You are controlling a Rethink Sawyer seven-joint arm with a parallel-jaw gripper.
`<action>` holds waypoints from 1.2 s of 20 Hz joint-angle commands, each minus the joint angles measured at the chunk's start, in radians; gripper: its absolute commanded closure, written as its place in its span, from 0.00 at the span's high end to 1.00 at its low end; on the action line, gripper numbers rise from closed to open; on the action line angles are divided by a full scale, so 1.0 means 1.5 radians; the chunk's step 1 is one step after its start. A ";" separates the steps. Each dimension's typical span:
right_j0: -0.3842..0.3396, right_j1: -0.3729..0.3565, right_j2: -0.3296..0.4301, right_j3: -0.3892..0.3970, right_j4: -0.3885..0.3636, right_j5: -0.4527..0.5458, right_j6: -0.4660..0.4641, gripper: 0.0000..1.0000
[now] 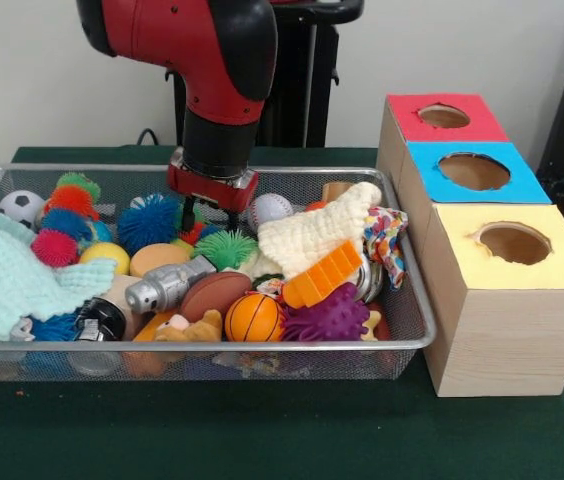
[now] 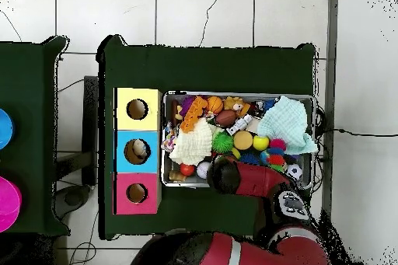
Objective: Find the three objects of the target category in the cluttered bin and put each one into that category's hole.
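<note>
While no writing reads, the claw (image 1: 211, 212) hangs over the bin (image 1: 417, 335).

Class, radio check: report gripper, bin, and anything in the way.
Gripper low over bin, fingers open. No wrapper in sight. Green spiky ball and cream cloth crowd underneath.

Behind my arm stands a plain pale wall (image 1: 42, 90), and a dark green cloth-covered table (image 1: 262, 430) spreads beneath my hand. From above, the floor (image 2: 233, 17) beyond my reach is pale tile with dark joints and a thin crack. A second green table (image 2: 31, 122) sits well off to one side, and a black cable (image 2: 365, 132) trails across the tiles.
</note>
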 commanded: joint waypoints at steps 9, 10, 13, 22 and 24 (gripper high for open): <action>-0.048 -0.080 0.061 0.086 -0.001 0.003 0.065 1.00; -0.043 -0.108 0.064 0.099 0.007 0.035 0.061 1.00; -0.036 -0.174 0.073 0.127 0.032 0.113 0.056 1.00; -0.054 -0.217 0.113 0.140 0.060 0.159 0.049 1.00; -0.056 -0.236 0.118 0.141 0.067 0.179 0.044 1.00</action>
